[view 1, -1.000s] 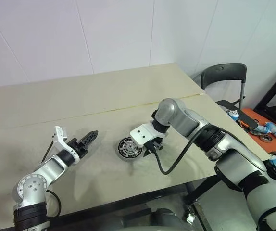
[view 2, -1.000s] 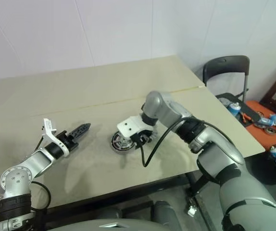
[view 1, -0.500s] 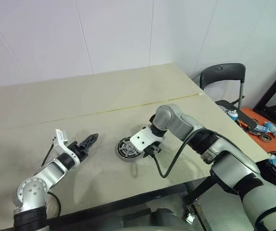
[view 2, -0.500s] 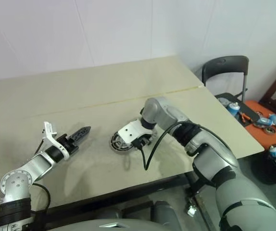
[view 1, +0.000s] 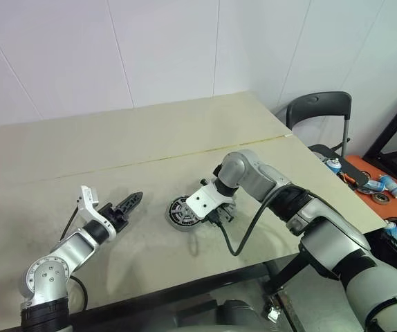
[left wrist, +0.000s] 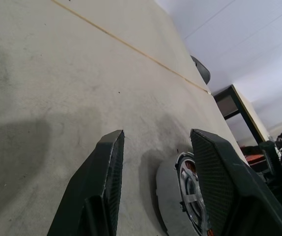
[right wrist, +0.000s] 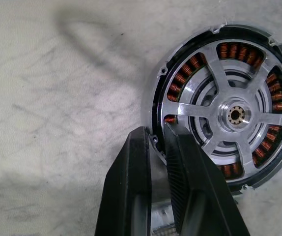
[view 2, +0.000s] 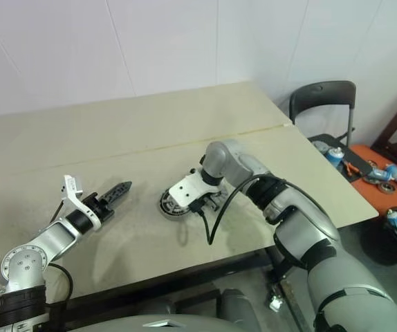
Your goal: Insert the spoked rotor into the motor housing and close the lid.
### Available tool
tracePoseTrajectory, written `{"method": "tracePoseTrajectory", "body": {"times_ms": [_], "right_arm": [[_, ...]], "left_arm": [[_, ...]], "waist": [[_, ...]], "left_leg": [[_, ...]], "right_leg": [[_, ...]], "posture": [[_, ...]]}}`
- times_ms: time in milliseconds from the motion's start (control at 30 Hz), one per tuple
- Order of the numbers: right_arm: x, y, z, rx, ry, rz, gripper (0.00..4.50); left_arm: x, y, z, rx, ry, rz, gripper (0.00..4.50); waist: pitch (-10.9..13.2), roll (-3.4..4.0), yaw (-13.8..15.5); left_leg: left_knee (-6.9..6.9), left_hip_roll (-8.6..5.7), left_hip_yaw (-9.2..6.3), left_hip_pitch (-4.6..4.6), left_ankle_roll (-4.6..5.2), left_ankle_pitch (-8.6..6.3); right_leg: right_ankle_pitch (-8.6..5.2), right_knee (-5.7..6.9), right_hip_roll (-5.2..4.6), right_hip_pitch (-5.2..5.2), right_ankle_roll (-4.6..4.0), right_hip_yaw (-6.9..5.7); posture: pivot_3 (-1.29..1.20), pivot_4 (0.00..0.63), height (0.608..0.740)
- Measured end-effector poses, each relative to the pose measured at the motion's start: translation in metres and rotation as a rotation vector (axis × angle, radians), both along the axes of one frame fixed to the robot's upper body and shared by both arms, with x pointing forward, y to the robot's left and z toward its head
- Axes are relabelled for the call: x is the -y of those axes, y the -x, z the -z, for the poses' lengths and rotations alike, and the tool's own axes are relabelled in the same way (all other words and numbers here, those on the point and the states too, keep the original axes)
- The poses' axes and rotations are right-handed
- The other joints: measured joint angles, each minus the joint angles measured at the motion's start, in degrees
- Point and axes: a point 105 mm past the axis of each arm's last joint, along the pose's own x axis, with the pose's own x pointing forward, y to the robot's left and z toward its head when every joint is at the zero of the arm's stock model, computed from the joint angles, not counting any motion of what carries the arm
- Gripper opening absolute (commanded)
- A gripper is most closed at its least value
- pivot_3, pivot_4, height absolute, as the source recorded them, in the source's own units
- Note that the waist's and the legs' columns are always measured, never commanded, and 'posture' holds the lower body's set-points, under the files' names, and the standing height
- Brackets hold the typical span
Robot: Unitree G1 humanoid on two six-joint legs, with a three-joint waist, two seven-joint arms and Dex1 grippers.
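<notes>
Beige table — right gripper has closed since, at spoked rotor.

The two head cameras are looking forward and down from above the table, side by side and well back from it — both are taking in the same tabletop, the wall behind and a chair at about two o'clock. The left wrist camera is skimming low along the table surface, close to it, facing toward the motor housing. The right wrist camera is looking steeply down from very near — the motor housing is also sitting in both head views at table centre, so all four views are sharing it.
</notes>
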Motion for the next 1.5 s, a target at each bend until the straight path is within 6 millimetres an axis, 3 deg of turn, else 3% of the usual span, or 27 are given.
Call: {"method": "tracePoseTrajectory", "body": {"times_ms": [400,533,700,833,933,1033,1200,1367,1500], "right_arm": [[0.000,0.002,-0.004,-0.176,0.071,0.231,0.53],[-0.014,0.002,-0.003,-0.206,0.060,0.275,0.53],[-0.025,-0.006,0.001,-0.193,0.041,0.328,0.53],[-0.027,-0.007,0.002,-0.133,0.011,0.267,0.53],[-0.023,-0.007,0.001,-0.101,0.001,0.215,1.11],[-0.015,-0.005,0.000,-0.102,0.009,0.204,2.06],[-0.013,-0.003,-0.003,-0.116,-0.020,0.211,2.06],[-0.002,0.000,-0.031,-0.186,-0.138,0.282,2.06],[0.009,0.000,-0.067,-0.291,-0.377,0.428,2.06]], "left_arm": [[0.000,-0.002,-0.002,0.007,0.001,0.002,2.28],[0.001,-0.002,-0.001,0.005,0.002,0.003,2.28],[0.000,-0.002,-0.001,0.003,0.003,0.002,2.28],[-0.001,0.001,0.002,-0.007,0.002,-0.001,2.28],[-0.001,0.003,0.005,-0.015,0.002,-0.004,2.28],[-0.002,0.004,0.005,-0.016,0.001,-0.005,2.28],[-0.001,0.003,0.004,-0.011,0.003,-0.001,2.28],[0.001,0.000,-0.001,0.004,0.001,0.010,2.28],[0.003,-0.003,-0.012,0.034,0.020,0.058,2.28]], "waist": [[0.0,0.03,0.3],[0.0,0.02,-0.3],[0.0,0.01,-0.9],[0.0,0.06,-1.7],[0.0,0.07,-1.6],[0.0,0.06,-1.5],[0.1,0.06,-1.5],[0.1,0.05,-1.1],[0.1,0.02,-0.9]], "left_leg": [[-0.02,0.03,-0.12,-0.20,-0.10,0.06],[-0.09,0.06,-0.06,-0.22,-0.09,0.03],[-0.05,0.32,-0.04,0.06,-0.25,0.12],[0.01,0.50,-0.06,0.10,-0.46,0.25],[0.00,0.51,-0.11,0.06,-0.48,0.26],[-0.03,0.44,-0.09,-0.03,-0.45,0.24],[-0.11,0.47,-0.11,-0.10,-0.48,0.19],[-0.13,0.47,-0.15,-0.20,-0.46,0.16],[-0.13,0.48,-0.16,-0.24,-0.44,0.14]], "right_leg": [[0.13,-0.04,0.01,-0.16,-0.19,-0.10],[0.17,-0.05,0.03,-0.25,-0.26,-0.07],[0.03,0.03,0.33,0.00,-0.37,-0.06],[0.08,0.05,0.56,0.05,-0.44,-0.08],[0.09,0.03,0.61,0.03,-0.44,-0.10],[0.17,-0.07,0.55,-0.03,-0.35,-0.08],[0.21,-0.07,0.49,-0.15,-0.29,-0.06],[0.21,-0.16,0.49,-0.20,-0.29,-0.08],[0.20,-0.19,0.48,-0.21,-0.29,-0.09]], "posture": [[0.00,0.000,0.740],[0.00,0.000,0.740],[0.00,0.000,0.740],[0.00,0.000,0.740],[0.00,0.000,0.740],[0.00,0.000,0.740],[0.00,0.000,0.740],[0.00,0.000,0.740],[0.00,0.000,0.740]]}}
